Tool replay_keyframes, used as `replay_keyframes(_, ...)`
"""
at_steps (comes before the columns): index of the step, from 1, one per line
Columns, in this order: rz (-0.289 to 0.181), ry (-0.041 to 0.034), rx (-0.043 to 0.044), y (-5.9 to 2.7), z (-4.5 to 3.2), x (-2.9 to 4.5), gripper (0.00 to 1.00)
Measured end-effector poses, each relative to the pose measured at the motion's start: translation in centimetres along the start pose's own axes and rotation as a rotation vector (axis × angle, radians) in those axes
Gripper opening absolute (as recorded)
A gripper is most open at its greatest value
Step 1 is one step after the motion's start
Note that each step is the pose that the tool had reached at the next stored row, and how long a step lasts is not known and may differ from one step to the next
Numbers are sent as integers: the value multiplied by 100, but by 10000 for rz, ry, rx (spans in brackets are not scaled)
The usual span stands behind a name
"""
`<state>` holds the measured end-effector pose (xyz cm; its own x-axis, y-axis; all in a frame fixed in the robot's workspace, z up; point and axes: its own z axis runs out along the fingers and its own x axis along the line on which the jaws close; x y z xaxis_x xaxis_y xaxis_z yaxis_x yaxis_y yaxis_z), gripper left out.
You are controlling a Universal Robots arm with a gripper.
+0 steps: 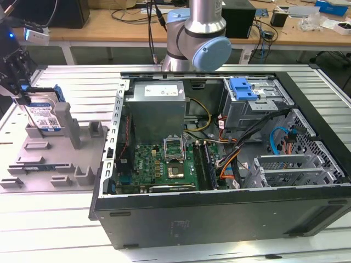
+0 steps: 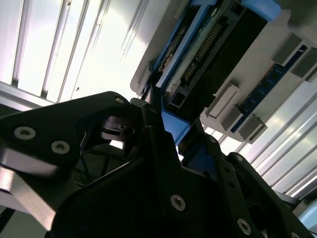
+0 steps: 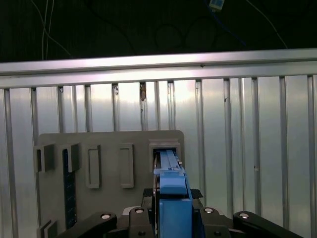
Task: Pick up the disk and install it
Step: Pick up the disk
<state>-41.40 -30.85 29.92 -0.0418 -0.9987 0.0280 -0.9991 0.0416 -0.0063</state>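
The gripper (image 1: 23,93) is opening at the top edge of the disk (image 1: 44,116), its fingers letting go of the blue carrier bracket, which both wrist views show running between them (image 3: 171,183) (image 2: 198,49). The disk stands upright on its edge in a slot of a grey plastic holder (image 1: 55,159), at the holder's far end. The holder lies flat on the ribbed metal worktop (image 1: 55,224), close to its edge on the exterior view's left. Just beside the holder, toward the exterior view's right, the open computer case (image 1: 219,208) lies on its side, a blue latch (image 1: 243,87) atop its metal drive cage (image 1: 258,107).
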Motion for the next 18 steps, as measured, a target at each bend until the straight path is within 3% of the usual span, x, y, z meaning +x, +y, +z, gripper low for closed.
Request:
replay_keyframes(5, 0, -2, 3, 0, -1, 0, 37)
replay_keyframes(7, 0, -2, 1, 0, -40, 1, 37)
replay_keyframes(8, 0, -1, 1, -1, -138, 4, 37)
replay_keyframes(11, 1, -1, 0, -3, -578, 16, 37)
replay_keyframes(12, 0, -2, 1, -4, -672, 19, 37)
replay_keyframes(18, 0, -1, 1, -7, -869, 24, 37)
